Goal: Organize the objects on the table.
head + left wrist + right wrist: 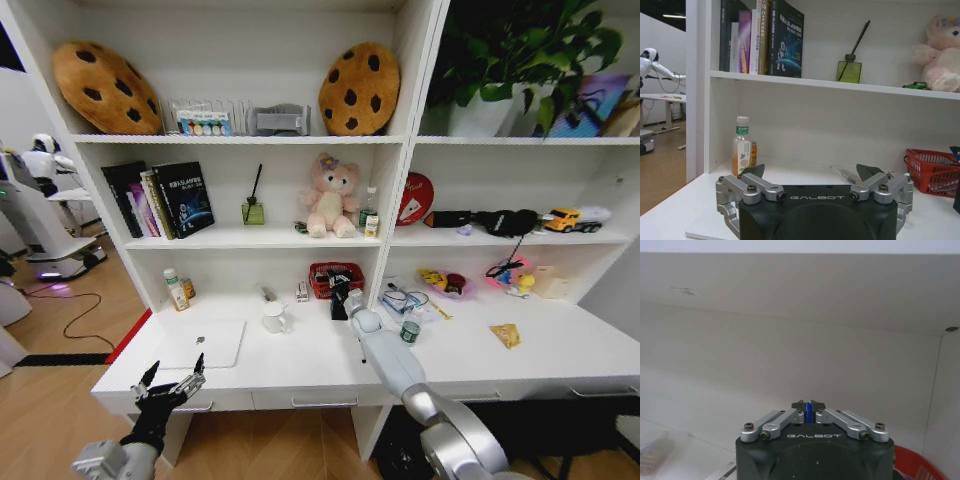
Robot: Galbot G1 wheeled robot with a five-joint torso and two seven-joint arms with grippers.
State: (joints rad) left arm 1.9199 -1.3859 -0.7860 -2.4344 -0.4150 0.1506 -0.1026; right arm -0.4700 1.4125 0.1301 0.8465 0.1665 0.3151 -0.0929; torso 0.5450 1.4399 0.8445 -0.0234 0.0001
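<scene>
A red basket was seen at the back of the white worktop, against the shelving; something dark lay in it, too small to be made out. A small pink tray of toys was set to its right, and a white cup stood left of the basket. A bottle with a pale cap was stood at the back left corner, and a green-labelled bottle near the middle. A thin laptop was laid closed near the front left edge.

The left tool was held well above the worktop's front edge, just before the laptop, its fingers spread wide with nothing between them. The right tool was raised above the worktop beside the red basket, its fingers closed tight on a thin blue item; what the item was could not be told.

On the shelves above were seen books, a reed diffuser, a pink bear, two cookie cushions and a potted plant. A wooden floor lay below, with another white robot standing far to the left.
</scene>
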